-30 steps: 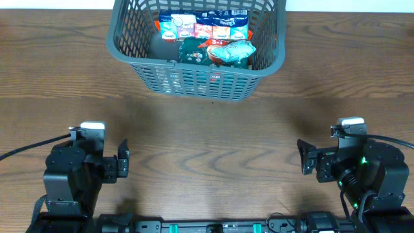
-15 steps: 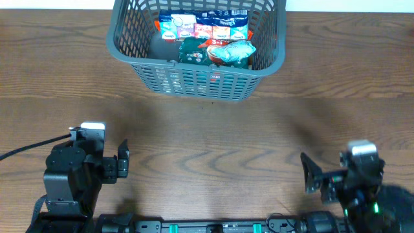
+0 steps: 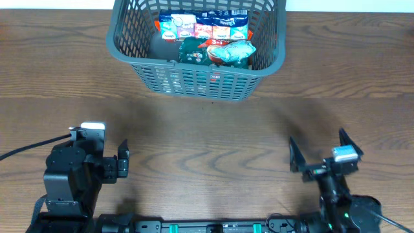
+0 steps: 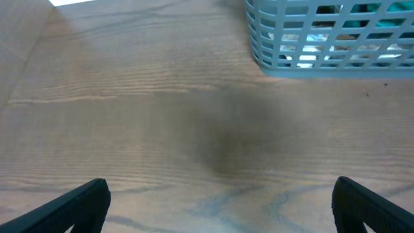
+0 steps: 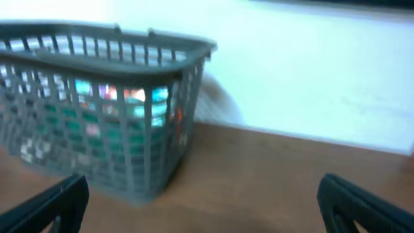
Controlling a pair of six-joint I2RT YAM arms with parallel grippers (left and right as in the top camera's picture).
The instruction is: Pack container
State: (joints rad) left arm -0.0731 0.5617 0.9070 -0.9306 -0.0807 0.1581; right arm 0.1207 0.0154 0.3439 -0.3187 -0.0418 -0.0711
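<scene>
The dark grey slotted container stands at the far middle of the wooden table with several snack packs inside. It also shows in the left wrist view and in the right wrist view. My left gripper rests at the near left, open and empty; its fingertips frame bare wood in the left wrist view. My right gripper is at the near right, open wide and empty, pointing towards the container, far from it; its wrist view is blurred.
The wooden table lies between the grippers and the container. A pale wall rises behind the table's far edge in the right wrist view.
The right arm turned, so its gripper now faces the container with fingers spread wide. The left arm and the container have not moved.
</scene>
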